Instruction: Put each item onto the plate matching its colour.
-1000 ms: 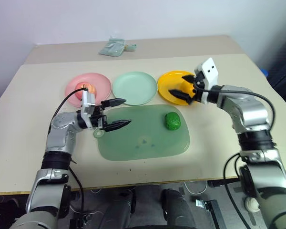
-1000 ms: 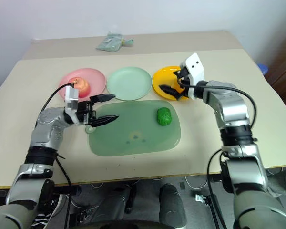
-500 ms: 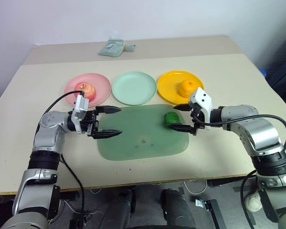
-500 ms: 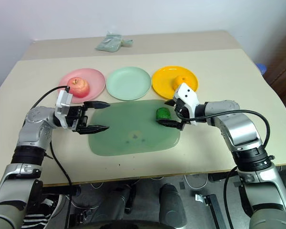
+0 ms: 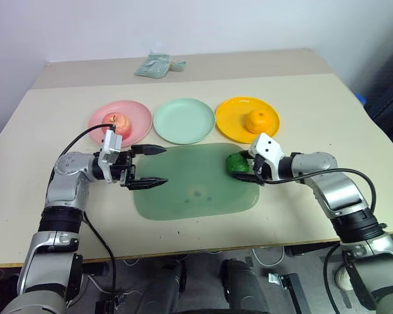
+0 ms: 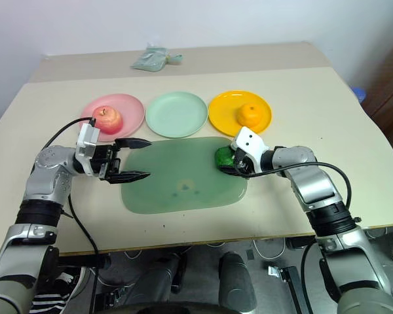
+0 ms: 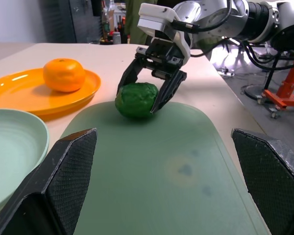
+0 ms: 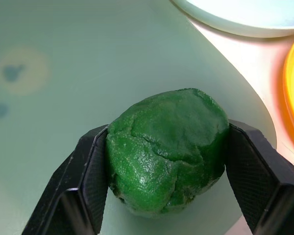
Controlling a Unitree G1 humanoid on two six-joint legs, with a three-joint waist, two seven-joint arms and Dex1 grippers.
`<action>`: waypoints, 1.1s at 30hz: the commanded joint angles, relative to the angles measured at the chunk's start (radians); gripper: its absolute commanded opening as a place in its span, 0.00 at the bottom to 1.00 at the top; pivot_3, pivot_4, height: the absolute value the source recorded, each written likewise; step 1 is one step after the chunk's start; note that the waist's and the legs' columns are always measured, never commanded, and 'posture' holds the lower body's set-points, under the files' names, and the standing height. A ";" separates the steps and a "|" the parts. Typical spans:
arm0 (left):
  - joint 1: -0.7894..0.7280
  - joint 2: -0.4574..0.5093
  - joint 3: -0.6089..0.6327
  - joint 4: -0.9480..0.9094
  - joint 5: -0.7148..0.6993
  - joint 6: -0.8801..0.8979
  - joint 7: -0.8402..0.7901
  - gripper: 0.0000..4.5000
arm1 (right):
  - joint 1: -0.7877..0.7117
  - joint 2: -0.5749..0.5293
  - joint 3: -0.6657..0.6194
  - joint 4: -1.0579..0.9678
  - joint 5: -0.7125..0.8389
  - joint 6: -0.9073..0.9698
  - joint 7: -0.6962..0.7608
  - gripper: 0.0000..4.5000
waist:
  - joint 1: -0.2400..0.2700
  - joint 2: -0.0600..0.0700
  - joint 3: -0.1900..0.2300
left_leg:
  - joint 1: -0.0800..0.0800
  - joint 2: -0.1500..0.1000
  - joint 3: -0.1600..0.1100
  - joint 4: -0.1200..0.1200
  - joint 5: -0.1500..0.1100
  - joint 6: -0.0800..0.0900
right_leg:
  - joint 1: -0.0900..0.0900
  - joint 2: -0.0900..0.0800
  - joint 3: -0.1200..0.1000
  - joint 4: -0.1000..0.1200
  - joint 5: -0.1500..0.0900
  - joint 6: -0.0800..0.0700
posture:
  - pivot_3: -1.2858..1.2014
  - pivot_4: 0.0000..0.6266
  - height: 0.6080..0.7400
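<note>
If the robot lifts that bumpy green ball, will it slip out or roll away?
Probably not slip: the green ball has a rough, bumpy skin, and the right gripper has a finger on each side. It looks firm, since it isn't dented. Being roundish, it might roll a bit once set on the mint plate.

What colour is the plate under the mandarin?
Yellow-orange; the plate under the mandarin shows best in the left eye view.

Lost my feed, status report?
Right gripper shut on green ball, on mat. Left gripper open, empty. Mint plate bare, path clear.
</note>
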State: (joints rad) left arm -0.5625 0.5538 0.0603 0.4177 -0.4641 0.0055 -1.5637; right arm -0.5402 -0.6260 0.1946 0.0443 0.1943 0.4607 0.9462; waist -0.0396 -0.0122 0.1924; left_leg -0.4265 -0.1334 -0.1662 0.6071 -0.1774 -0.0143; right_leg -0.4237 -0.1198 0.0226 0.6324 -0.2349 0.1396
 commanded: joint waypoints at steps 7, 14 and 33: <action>-0.049 0.003 0.038 0.059 0.084 -0.046 0.227 1.00 | -0.259 0.269 -0.011 0.191 -0.076 -0.110 -0.236 0.61 | -0.006 0.000 0.000 | 0.000 0.002 0.000 -0.001 0.000 0.000 | -0.001 0.002 0.000 0.000 0.001 -0.001 | 0.52 0.24 1.00; -0.029 -0.023 0.056 0.033 0.100 -0.086 0.370 1.00 | -0.459 0.463 0.032 0.598 -0.237 -0.359 -0.467 0.61 | 0.000 0.000 0.000 | 0.000 0.001 0.000 -0.003 0.002 -0.003 | -0.003 0.002 0.000 0.001 0.002 -0.003 | 0.52 0.24 1.00; 0.011 -0.023 0.049 -0.062 0.079 -0.059 0.412 1.00 | -0.552 0.436 -0.187 0.763 -0.064 -0.452 -0.231 0.99 | -0.008 0.000 0.000 | 0.002 0.006 -0.001 -0.013 0.007 -0.011 | -0.007 0.008 0.001 0.002 0.005 -0.008 | 0.52 0.24 1.00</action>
State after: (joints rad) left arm -0.5271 0.5208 0.0942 0.3824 -0.3619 -0.0515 -1.1404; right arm -1.1136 -0.1707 0.0304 0.9225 0.0800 -0.0029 0.6457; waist -0.0477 -0.0121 0.1923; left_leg -0.4248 -0.1276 -0.1673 0.5946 -0.1708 -0.0250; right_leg -0.4303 -0.1122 0.0234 0.6340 -0.2298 0.1317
